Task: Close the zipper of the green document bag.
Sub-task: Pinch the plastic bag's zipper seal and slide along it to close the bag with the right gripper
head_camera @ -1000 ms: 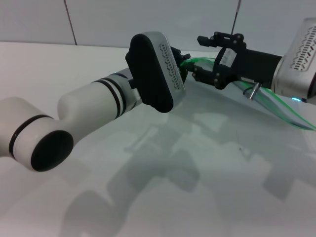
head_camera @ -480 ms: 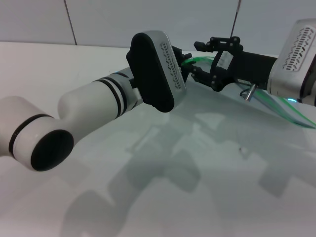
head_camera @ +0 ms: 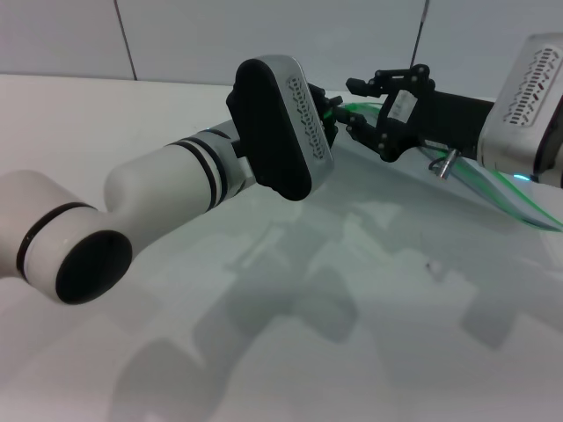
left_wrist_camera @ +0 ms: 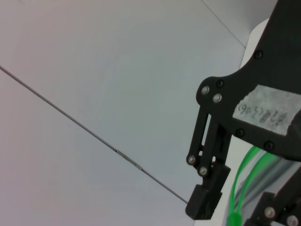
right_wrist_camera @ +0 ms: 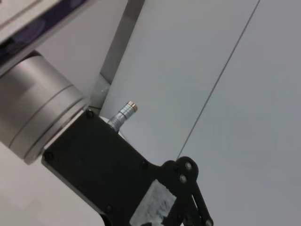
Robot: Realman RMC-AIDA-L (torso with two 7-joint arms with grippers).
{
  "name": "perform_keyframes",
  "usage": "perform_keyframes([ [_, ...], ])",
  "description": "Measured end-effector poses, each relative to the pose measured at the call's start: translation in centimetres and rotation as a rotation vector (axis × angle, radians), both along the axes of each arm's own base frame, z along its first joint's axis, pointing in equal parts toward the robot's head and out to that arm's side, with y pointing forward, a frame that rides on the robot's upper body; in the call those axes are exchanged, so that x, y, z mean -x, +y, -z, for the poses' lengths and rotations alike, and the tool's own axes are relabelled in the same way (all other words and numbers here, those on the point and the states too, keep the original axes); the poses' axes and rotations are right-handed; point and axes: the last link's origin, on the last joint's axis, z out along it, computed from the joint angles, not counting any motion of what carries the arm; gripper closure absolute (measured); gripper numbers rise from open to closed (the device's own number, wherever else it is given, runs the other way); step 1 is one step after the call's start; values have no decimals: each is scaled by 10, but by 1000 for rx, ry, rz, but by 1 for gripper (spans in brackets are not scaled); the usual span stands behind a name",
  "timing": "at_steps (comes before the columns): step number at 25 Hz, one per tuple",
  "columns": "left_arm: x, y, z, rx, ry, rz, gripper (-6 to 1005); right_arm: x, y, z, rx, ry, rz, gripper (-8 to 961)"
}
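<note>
The green document bag (head_camera: 482,178) shows only as a translucent sheet beyond my right arm, held up off the white table (head_camera: 396,299). Its zipper (head_camera: 515,195) runs as a thin green strip from there to between my two grippers. My right gripper (head_camera: 356,109) is open, with one black finger above the strip and one below it. In the left wrist view this same right gripper (left_wrist_camera: 237,207) straddles the zipper (left_wrist_camera: 244,174), and a small green slider tab (left_wrist_camera: 233,220) sits between its fingers. My left gripper (head_camera: 328,110) is mostly hidden behind its own wrist housing (head_camera: 277,127), right at the strip's near end.
My left forearm (head_camera: 167,189) crosses the front left of the table. A white panelled wall (head_camera: 176,35) stands behind. The right wrist view shows only a black gripper body (right_wrist_camera: 103,165) with a metal pin (right_wrist_camera: 123,113) against that wall.
My right gripper has closed partway, and its upper finger has come down closer to the green strip. The left arm has barely moved.
</note>
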Motion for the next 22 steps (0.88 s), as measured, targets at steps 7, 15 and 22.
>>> perform_keyframes([
  [7, 0, 0, 0, 0, 1, 2, 945, -1, -1, 2, 3, -13, -6, 588],
  [15, -2, 0, -1, -2, 0, 6, 945, -2, 2, 4, -3, -28, 1, 613],
  [22, -2, -1, -1, -3, 1, 8, 945, -4, 4, 4, -20, -34, 13, 636],
])
